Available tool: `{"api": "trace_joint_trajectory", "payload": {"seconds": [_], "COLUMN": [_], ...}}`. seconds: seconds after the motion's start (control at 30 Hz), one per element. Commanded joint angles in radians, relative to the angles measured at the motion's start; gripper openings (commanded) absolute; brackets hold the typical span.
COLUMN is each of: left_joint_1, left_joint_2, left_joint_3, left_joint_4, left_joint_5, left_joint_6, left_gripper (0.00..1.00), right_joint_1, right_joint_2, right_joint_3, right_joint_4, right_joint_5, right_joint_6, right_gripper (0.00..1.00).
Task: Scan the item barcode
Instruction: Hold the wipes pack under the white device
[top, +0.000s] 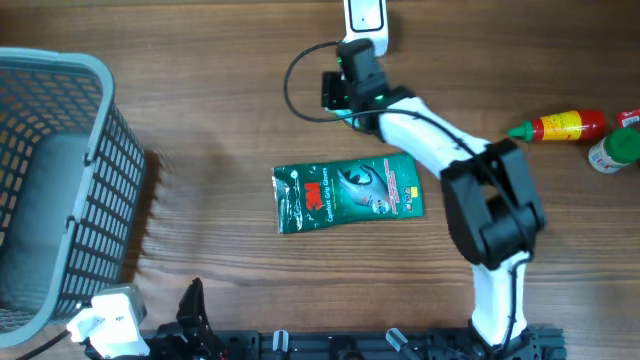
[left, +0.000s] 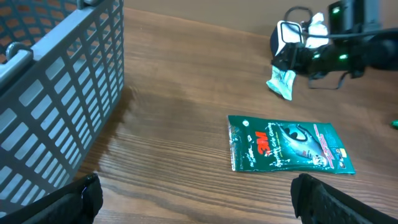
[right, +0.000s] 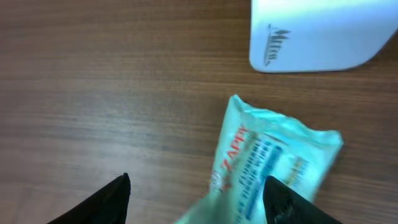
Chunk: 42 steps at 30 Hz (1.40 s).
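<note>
- The table (top: 220, 120) is brown wood with a fine, streaky grain.
- At its left end stands a grey plastic basket (top: 100, 190) with slatted lattice walls and a rounded rim.
- A glossy green pouch (top: 348, 196), flat and oblong with white lettering, lies mid-table, well apart from the basket.
- At the far edge sits a smooth white scanner (top: 364, 18) with rounded corners.
- The right gripper (right: 198, 186) is just beside the scanner, its dark fingers spread fairly wide.
- The small pale packet (right: 267, 155) lies slantwise between them, its top corner near the scanner. It is clear of one finger. It may brush the other, though I can't be sure from here.
- That packet is crinkly, pale teal film, with red and blue print too blurred to read.
- The left gripper (left: 196, 186) hangs near the front edge, fully spread and gripping nothing.
- A red squeeze bottle (top: 565, 125) with a green tip lies at the right end.
</note>
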Motion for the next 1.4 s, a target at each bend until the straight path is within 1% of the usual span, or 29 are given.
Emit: {"api": "trace_joint_trajectory", "payload": {"seconds": [0.0,0.13,0.27,0.3,0.4,0.47,0.53,0.57,0.67,0.7,0.8,0.93,1.07,1.17,1.2,1.27,1.3,1.33,1.37], "left_joint_1": [0.006,0.006,0.006,0.006,0.006,0.006,0.006,0.006,0.006,0.006,0.006,0.006,0.006,0.006,0.006,0.006,0.006,0.006,0.006], "left_joint_2": [-0.003,-0.003,-0.003,-0.003,-0.003,-0.003,-0.003,-0.003,-0.003,-0.003,-0.003,-0.003,-0.003,-0.003,-0.003,-0.003,-0.003,-0.003,-0.003], "left_joint_3": [-0.003,-0.003,-0.003,-0.003,-0.003,-0.003,-0.003,-0.003,-0.003,-0.003,-0.003,-0.003,-0.003,-0.003,-0.003,-0.003,-0.003,-0.003,-0.003], "left_joint_4": [0.003,0.003,0.003,0.003,0.003,0.003,0.003,0.003,0.003,0.003,0.003,0.003,0.003,0.003,0.003,0.003,0.003,0.003,0.003], "left_joint_5": [0.008,0.008,0.008,0.008,0.008,0.008,0.008,0.008,0.008,0.008,0.008,0.008,0.008,0.008,0.008,0.008,0.008,0.008,0.008], "left_joint_6": [0.001,0.001,0.001,0.001,0.001,0.001,0.001,0.001,0.001,0.001,0.001,0.001,0.001,0.001,0.001,0.001,0.001,0.001,0.001], "left_gripper": [1.00,1.00,1.00,1.00,1.00,1.00,1.00,1.00,1.00,1.00,1.00,1.00,1.00,1.00,1.00,1.00,1.00,1.00,1.00], "right_joint_1": [0.035,0.042,0.042,0.042,0.042,0.042,0.042,0.042,0.043,0.042,0.042,0.040,0.040,0.040,0.040,0.040,0.040,0.040,0.040], "right_joint_2": [0.031,0.072,0.105,0.105,0.086,0.060,0.018,-0.003,-0.098,-0.127,-0.135,-0.042,0.054,0.079,0.079,0.072,0.066,0.053,0.035], "right_joint_3": [0.012,0.012,0.012,0.012,0.012,0.012,0.012,0.013,0.013,0.013,0.013,0.013,0.013,0.013,0.013,0.018,0.030,0.042,0.048], "right_joint_4": [0.031,0.017,-0.040,-0.093,-0.229,-0.321,-0.378,-0.389,-0.400,-0.403,-0.391,-0.377,-0.339,-0.350,-0.351,-0.363,-0.386,-0.409,-0.422], "right_joint_5": [0.199,0.230,0.222,0.223,0.225,0.225,0.225,0.222,0.187,0.169,0.177,0.173,0.171,0.173,0.173,0.172,0.171,0.163,0.150], "right_joint_6": [0.064,0.064,0.063,0.063,0.065,0.098,0.089,0.078,0.016,0.016,0.050,0.150,0.150,0.165,0.164,0.163,0.151,0.124,0.103], "right_gripper": [0.67,0.66,0.60,0.57,0.54,0.54,0.55,0.56,0.70,0.72,0.72,0.68,0.67,0.51,0.36,0.19,0.13,0.05,0.05]}}
